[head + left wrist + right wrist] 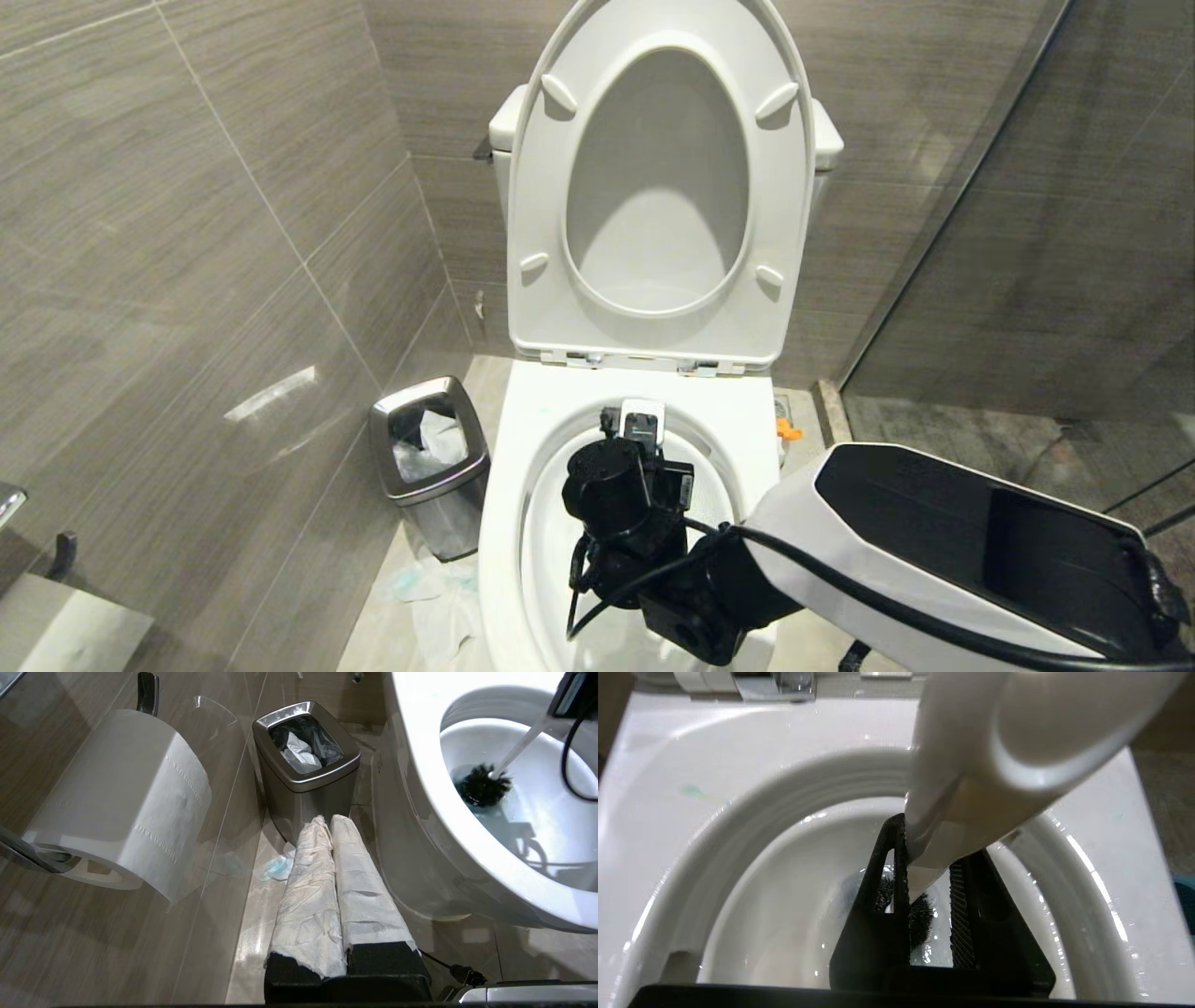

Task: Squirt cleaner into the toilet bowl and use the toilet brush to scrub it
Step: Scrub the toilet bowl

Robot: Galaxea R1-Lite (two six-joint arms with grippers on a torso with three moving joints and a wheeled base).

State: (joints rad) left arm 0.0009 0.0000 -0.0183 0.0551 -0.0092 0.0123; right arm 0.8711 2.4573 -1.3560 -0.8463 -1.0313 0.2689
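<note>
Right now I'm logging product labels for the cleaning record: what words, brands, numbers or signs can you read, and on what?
None can be read in any view.
toilet bowl, its raised seat and lid: no visible marking.
toilet brush in the right gripper: handle plain white.
steel waste bin: no label showing.
toilet paper roll: blank.
</note>
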